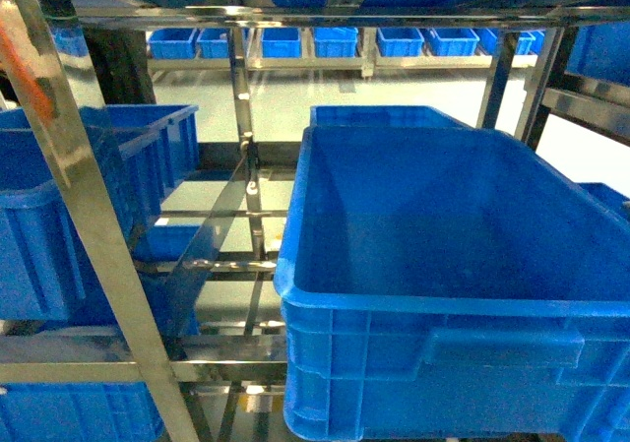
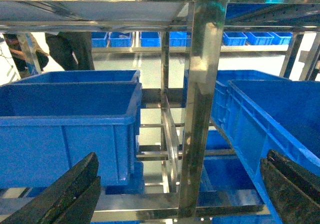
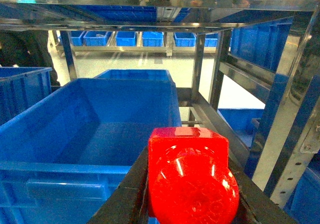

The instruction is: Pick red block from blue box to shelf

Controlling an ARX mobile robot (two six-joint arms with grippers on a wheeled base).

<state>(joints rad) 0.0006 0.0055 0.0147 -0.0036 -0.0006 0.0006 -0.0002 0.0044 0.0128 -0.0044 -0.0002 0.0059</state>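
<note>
The red block (image 3: 192,176) is seen only in the right wrist view, filling the lower centre of the frame, stud facing the cam. It is clamped between the dark fingers (image 3: 122,199) of the right gripper (image 3: 190,204), one finger touching each side. Behind it, in the mid-left of that frame, a large blue crate (image 3: 90,134) is seen from above its front rim; the block is held above and in front of that rim, not touching it.

In the left wrist view the left gripper (image 2: 182,194) is spread wide, w/ nothing between its black fingers (image 2: 75,189), which sit at the lower left and lower right corners. A shiny upright of the shelf (image 2: 202,109) runs down the centre, w/ a left crate (image 2: 70,129) on one side and a second crate at the right edge.

In the head view neither gripper is visible. The frame's right half is taken by the big crate, resting on a rail of the shelf; a slanted steel upright crosses the left side. More small blue bins (image 1: 335,40) are lined up along a far rack at the top of the frame.

The light turquoise box is not visible in any view.
</note>
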